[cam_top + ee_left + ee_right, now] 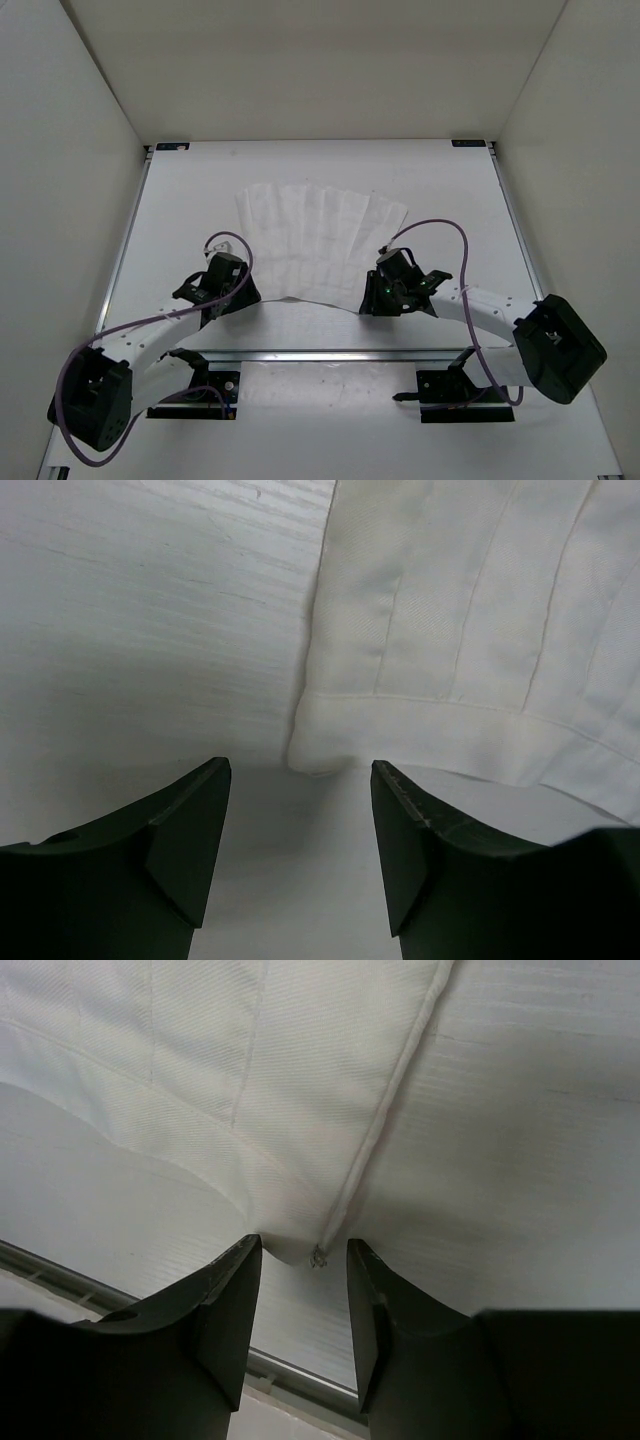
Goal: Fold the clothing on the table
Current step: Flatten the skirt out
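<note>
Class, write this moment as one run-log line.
cloth: spread on table | left claw: open, at corner | right claw: open, astride corner

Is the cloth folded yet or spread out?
Spread out: the cloth lies open on the table, its crease lines all showing, no half doubled over.

Matte white table (180, 200), thin metal rails (330, 353) along its edges. Lying directly on it at centre: white creased cloth (320, 240), fanned toward 12 o'clock, near corners at 5 and 7 o'clock.
</note>
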Available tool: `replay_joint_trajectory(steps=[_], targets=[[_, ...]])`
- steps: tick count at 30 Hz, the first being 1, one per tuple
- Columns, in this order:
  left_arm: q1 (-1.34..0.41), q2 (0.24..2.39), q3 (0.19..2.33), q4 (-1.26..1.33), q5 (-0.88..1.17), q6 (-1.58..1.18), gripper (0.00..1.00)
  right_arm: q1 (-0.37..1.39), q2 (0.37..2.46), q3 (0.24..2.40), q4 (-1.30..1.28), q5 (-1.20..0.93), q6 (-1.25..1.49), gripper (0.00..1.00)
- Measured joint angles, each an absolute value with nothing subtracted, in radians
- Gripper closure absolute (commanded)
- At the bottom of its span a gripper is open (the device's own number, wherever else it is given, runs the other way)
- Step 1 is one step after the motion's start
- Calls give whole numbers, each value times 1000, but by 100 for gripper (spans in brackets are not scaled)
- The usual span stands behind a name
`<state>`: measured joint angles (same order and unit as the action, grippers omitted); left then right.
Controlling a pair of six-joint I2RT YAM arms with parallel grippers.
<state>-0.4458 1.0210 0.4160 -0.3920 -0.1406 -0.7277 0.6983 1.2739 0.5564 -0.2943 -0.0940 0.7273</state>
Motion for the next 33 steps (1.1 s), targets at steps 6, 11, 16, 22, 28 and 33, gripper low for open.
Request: replay_joint_trajectory(steps=[6,11,16,22,28,33], targets=[[-456,1087,409,-293,-152,-745,40,697,1297,557,-266,-101,733,81],[-481,1171,430,-222,-149,-743,94,681,1312,557,-254,-118,723,100],[-485,1184,432,-213,-141,-725,100,645,1306,558,-267,-149,693,100],[-421,1229,585,-326,-108,-661,100,494,1338,752,-395,-253,574,100],[-363,1605,1425,-552,-152,-506,100,380,1533,1421,-508,-194,416,100],[-410,1530,1589,-551,-194,-440,100,378,1420,1542,-464,-160,335,99]])
